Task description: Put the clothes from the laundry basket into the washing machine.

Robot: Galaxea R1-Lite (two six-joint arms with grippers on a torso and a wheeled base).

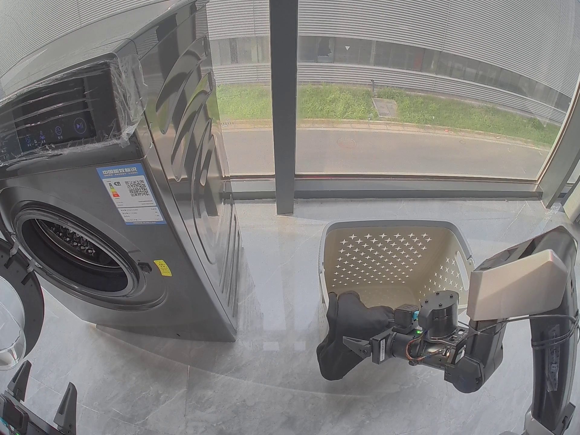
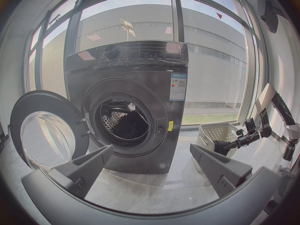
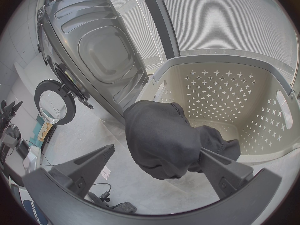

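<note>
The grey washing machine point(image 1: 151, 170) stands at the left, its round door point(image 1: 18, 309) swung open and its drum point(image 2: 123, 122) dark inside. The cream laundry basket point(image 1: 393, 228) sits on the floor at the centre right. A black garment point(image 1: 347, 333) hangs over the basket's near left rim and down its outside. My right gripper point(image 3: 155, 150) is open at that rim, with the garment point(image 3: 162, 138) bunched between its fingers and lying against one finger point(image 3: 218, 169). My left gripper point(image 2: 151, 148) is open and holds nothing, low in front of the machine's door point(image 2: 47, 135).
A dark window pillar point(image 1: 283, 92) and a low sill stand behind the basket. Bare tiled floor point(image 1: 278, 321) lies between the machine and the basket. Cables and small gear point(image 3: 118, 205) lie on the floor near the robot.
</note>
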